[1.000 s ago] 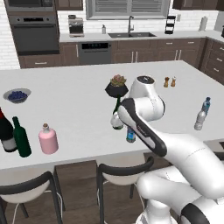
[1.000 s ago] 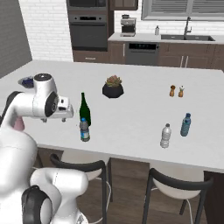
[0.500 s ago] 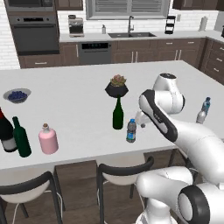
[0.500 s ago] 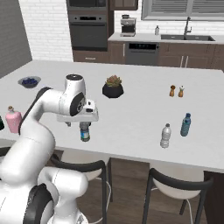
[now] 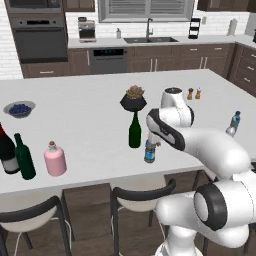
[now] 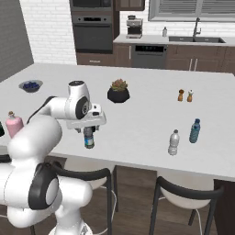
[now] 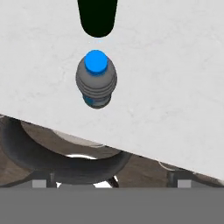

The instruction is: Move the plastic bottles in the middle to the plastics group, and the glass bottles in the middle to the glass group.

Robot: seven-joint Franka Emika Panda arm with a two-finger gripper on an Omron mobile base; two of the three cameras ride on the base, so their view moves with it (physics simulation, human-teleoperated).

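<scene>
Island counter (image 5: 90,125), white, taken as landmark; small water bottle with blue cap (image 5: 149,150) upright near its front edge, just right of the slim green wine bottle (image 5: 134,131); seen from above in the hand view (image 7: 96,83), cap up, nothing touching it; gripper (image 6: 90,128) hanging directly over that bottle, jaws spread wide, holding nothing; pink corked bottle (image 5: 54,159) toward the counter's left front, beside the stockier green bottle (image 5: 24,156) and red-topped dark bottle (image 5: 6,152); pale clear bottle (image 6: 173,142) and blue-tinted bottle (image 6: 195,131) together at the counter's right end; potted plant (image 5: 133,98) mid-counter behind the wine bottle; bowl of berries (image 5: 19,108) at far left
</scene>
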